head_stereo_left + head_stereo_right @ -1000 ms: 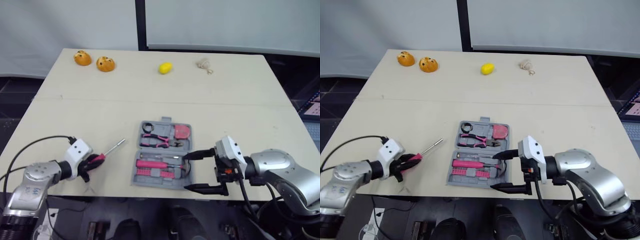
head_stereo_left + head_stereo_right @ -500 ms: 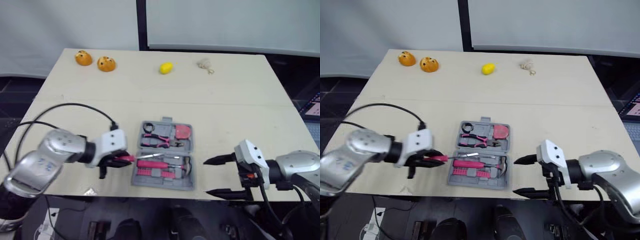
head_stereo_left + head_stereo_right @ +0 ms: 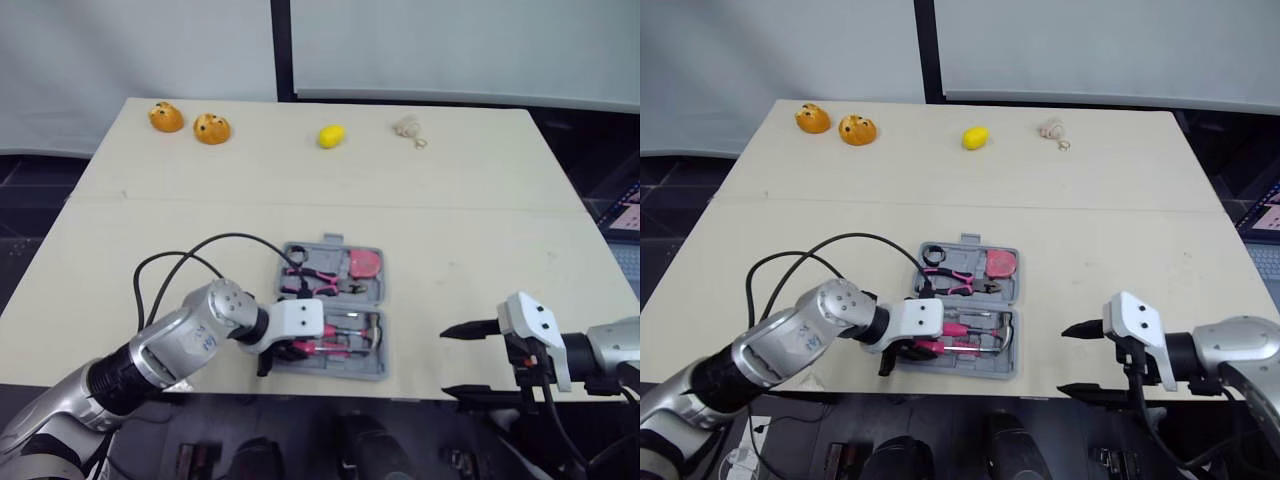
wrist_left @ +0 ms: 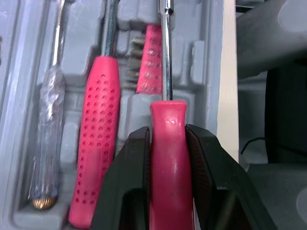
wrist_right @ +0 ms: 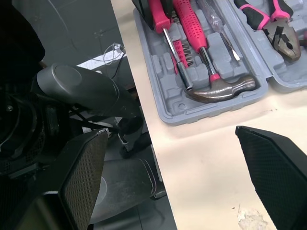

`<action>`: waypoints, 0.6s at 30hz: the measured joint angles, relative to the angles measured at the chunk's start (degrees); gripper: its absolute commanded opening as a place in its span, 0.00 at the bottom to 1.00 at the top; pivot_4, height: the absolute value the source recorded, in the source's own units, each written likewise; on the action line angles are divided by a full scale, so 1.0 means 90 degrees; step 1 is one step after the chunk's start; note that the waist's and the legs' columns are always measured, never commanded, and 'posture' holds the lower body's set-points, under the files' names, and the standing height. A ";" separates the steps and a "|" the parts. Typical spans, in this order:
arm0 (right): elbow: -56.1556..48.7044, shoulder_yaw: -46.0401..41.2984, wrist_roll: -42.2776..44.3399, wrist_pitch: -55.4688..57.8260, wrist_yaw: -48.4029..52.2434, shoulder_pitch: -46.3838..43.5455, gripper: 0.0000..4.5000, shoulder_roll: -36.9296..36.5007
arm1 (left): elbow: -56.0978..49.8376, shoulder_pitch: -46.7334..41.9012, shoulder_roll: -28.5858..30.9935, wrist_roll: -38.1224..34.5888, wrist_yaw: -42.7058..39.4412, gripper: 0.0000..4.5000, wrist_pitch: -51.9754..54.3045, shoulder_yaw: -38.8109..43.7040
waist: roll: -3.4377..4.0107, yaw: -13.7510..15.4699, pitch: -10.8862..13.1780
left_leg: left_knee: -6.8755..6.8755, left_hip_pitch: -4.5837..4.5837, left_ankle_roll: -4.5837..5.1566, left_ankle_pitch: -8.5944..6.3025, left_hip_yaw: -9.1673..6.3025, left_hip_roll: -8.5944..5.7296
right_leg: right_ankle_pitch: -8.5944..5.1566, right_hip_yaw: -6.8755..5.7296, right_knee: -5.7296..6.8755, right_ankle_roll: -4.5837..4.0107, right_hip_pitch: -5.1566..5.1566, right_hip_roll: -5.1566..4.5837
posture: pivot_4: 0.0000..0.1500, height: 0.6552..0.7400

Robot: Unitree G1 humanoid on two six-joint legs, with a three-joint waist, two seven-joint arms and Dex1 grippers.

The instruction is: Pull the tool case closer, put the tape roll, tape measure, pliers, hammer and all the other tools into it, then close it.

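Note:
The grey tool case (image 3: 378, 345) lies open near the table's front edge. Its far half holds a black tape roll (image 3: 295, 255), pink pliers (image 3: 320, 285) and a red tape measure (image 3: 365, 263). Its near half holds a pink-handled hammer (image 5: 223, 88) and a clear-handled screwdriver (image 4: 48, 120). My left gripper (image 4: 168, 158) is shut on a pink-handled screwdriver (image 4: 168, 124), held low over the near half with its shaft lying along a slot beside the hammer handle. My right gripper (image 3: 447, 362) stands open to the right of the case, apart from it, with nothing between its fingers.
Two orange objects (image 3: 166, 116) (image 3: 211, 128), a yellow lemon (image 3: 330, 136) and a beige knotted object (image 3: 408, 127) sit along the far edge. The left arm's black cable (image 3: 200, 250) loops over the table left of the case. The case sits close to the front edge.
My left gripper has carried the pink screwdriver from the table's left to over the case's near half. My right gripper has drawn back to the right, away from the case.

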 measured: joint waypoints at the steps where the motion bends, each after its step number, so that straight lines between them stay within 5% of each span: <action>1: -0.0020 -0.0003 0.0007 0.0006 -0.0006 0.0010 1.00 0.0006 | 0.0002 -0.0007 -0.0006 0.0043 -0.0035 0.13 -0.0013 -0.0087 | 0.0000 0.0000 0.0000 | 0.0000 0.0000 0.0000 0.0000 -0.0001 0.0000 | 0.0000 0.0000 0.0001 0.0000 0.0000 0.0000 | 1.00 1.00; 18: -0.0042 -0.0003 0.0056 0.0112 -0.0016 -0.0060 1.00 0.0116 | 0.0279 -0.0348 -0.0591 0.0718 -0.0315 0.13 -0.0101 -0.0563 | 0.0001 0.0149 -0.0002 | 0.0004 0.0002 0.0002 0.0001 0.0001 -0.0005 | 0.0001 0.0004 0.0000 0.0001 0.0003 -0.0004 | 1.00 1.00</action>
